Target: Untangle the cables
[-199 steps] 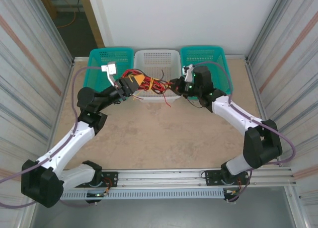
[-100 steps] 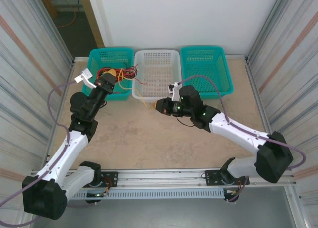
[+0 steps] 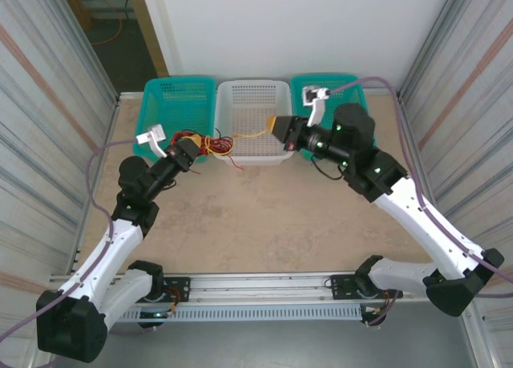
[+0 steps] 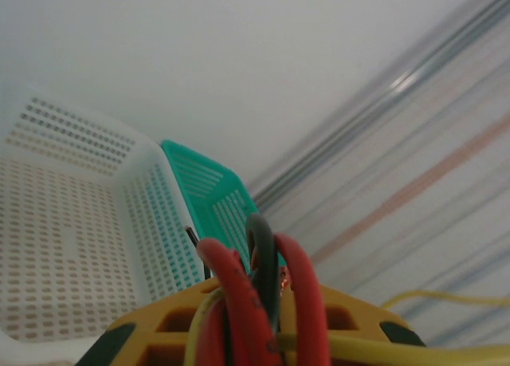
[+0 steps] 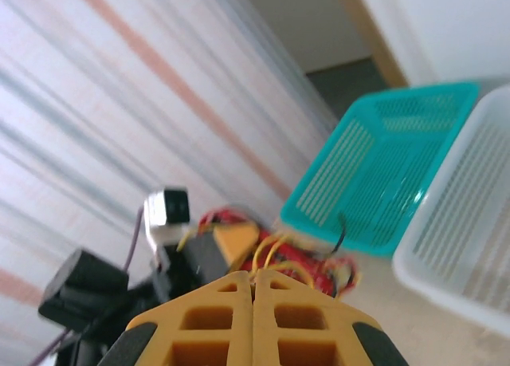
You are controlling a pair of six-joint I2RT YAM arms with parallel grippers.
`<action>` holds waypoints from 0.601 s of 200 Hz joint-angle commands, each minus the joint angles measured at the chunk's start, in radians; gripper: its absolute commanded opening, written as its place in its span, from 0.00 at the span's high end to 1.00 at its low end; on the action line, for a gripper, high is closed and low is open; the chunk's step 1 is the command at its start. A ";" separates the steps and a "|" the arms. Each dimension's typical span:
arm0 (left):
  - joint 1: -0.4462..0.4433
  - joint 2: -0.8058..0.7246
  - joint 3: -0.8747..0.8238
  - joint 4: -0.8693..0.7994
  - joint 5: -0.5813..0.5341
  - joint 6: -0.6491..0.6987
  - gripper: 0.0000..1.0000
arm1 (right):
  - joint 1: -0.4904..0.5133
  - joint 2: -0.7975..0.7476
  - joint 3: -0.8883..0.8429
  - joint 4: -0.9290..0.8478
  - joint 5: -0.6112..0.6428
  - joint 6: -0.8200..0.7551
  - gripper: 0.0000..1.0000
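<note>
The cables (image 3: 215, 143) are a small tangle of red, black and pale yellow wires hanging just in front of the gap between the left teal basket and the white basket. My left gripper (image 3: 195, 147) is shut on this bundle. In the left wrist view red loops (image 4: 231, 302) and a black loop (image 4: 263, 254) stick up between its fingers (image 4: 159, 334). My right gripper (image 3: 278, 127) is raised over the white basket's front right corner, shut on one yellow cable (image 3: 252, 133) that runs in a slight curve back to the tangle (image 5: 315, 270).
Three baskets line the back edge: a teal one (image 3: 172, 91) at left, a white one (image 3: 255, 91) in the middle, a teal one (image 3: 357, 83) at right. Ribbed metal walls (image 3: 48, 119) close both sides. The tan tabletop (image 3: 264, 216) lies bare between the arms.
My right gripper rose from in front of the white basket, moving back and right. My left gripper came off the left teal basket toward the middle with the tangle. A yellow cable now stretches between them.
</note>
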 commanded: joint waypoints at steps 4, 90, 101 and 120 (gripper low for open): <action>-0.039 0.007 -0.003 0.014 0.206 0.070 1.00 | -0.070 -0.001 0.058 -0.029 -0.059 -0.045 1.00; -0.216 0.129 0.088 0.033 0.499 0.131 1.00 | -0.330 0.089 0.153 -0.024 -0.153 0.003 1.00; -0.216 0.130 0.107 0.028 0.524 0.129 1.00 | -0.377 0.108 0.154 -0.023 -0.163 0.009 1.00; -0.216 0.127 0.135 0.023 0.557 0.122 1.00 | -0.457 0.136 0.138 -0.024 -0.169 0.028 1.00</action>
